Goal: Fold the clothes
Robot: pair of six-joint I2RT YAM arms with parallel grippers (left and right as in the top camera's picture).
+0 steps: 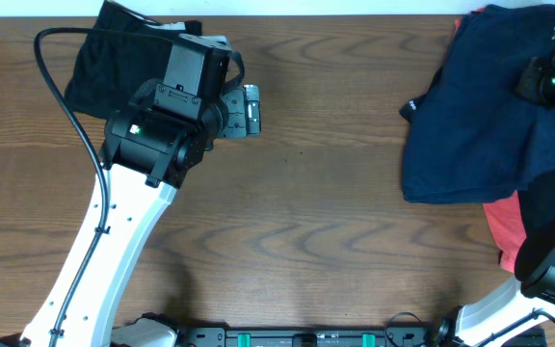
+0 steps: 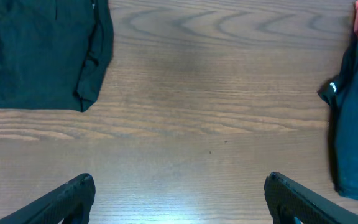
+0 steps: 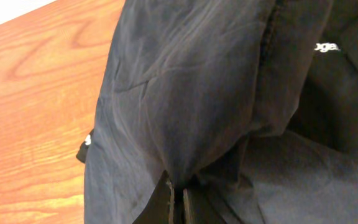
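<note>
2 sets of jaws, 2 different states. Your right jaws are pinched tight on a fold of the navy shorts (image 3: 185,93), with the fabric bunched between the tips, at the far right side of the table (image 1: 316,212). Those shorts lie in a heap over a coral-pink garment (image 1: 502,226), whose edge shows beneath them. Your left jaws stand wide apart above bare wood, holding nothing and touching nothing. Near them, at the table's far left corner, a black garment (image 1: 114,58) lies flat, well apart from the heap.
</note>
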